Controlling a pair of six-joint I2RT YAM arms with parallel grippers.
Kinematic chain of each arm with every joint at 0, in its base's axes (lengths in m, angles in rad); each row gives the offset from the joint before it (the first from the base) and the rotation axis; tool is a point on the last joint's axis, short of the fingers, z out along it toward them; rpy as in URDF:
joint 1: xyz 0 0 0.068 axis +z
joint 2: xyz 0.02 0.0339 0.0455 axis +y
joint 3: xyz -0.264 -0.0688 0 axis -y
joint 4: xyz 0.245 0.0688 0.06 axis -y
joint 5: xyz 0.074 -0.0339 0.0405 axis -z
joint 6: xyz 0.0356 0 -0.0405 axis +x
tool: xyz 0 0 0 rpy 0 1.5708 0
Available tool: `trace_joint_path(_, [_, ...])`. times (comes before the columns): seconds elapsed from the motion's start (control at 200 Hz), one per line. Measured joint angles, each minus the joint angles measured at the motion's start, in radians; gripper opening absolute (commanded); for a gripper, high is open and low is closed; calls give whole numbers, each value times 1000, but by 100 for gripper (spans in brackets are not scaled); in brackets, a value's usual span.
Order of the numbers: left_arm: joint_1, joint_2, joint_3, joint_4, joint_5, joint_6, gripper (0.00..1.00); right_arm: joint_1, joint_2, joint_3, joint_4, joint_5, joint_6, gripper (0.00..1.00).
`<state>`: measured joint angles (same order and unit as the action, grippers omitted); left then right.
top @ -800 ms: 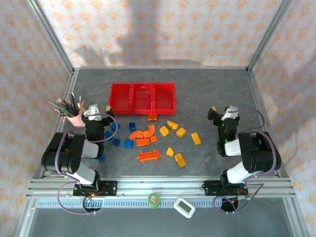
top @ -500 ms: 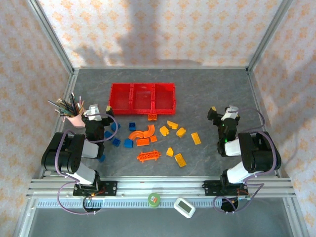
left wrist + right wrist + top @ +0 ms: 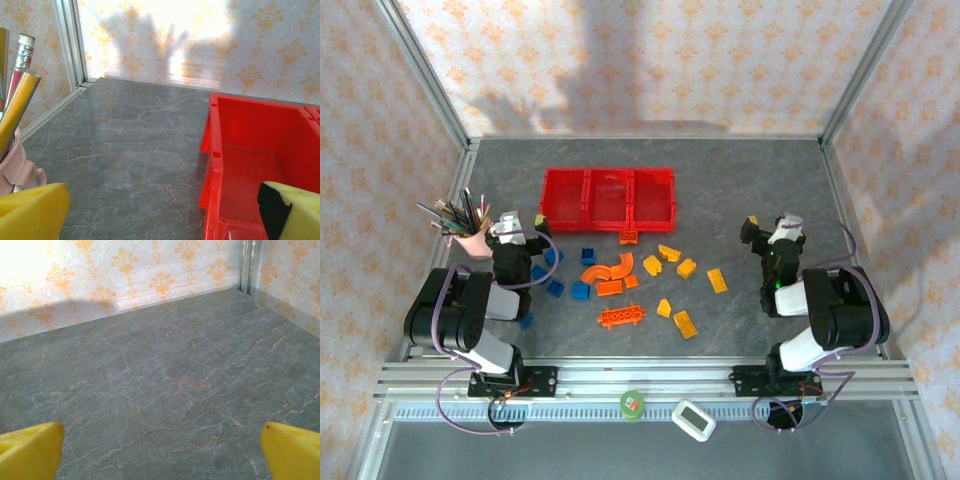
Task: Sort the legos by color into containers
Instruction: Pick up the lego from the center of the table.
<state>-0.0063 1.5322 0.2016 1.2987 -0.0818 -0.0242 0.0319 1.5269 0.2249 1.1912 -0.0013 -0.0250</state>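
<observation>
Nothing sorted yet, I judge: the legos [image 3: 610,268] lie scattered on the desk [image 3: 740,190] near the three red containers [image 3: 587,196] (all bare). My left hand [image 3: 160,212] and right hand [image 3: 161,452] gape wide, holding nothing.

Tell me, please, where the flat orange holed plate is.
In the top view, the holed plate lies mid-table, just left of a yellow wedge.

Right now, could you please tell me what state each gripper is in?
Left gripper: open, holding nothing.
Right gripper: open, holding nothing.
</observation>
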Motion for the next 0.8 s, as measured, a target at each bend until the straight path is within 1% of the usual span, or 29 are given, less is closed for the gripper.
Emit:
trace_joint_path(0.556, [0, -9, -8, 2, 0, 0, 99, 0, -5, 0, -4, -1, 0, 100])
trace_joint_path(0.681, [0, -71, -38, 0, 2, 0, 99, 0, -69, 0, -40, 5, 2, 100])
trace_joint_path(0.801, [0, -187, -48, -28, 8, 0, 99, 0, -180, 7, -123, 27, 24, 100])
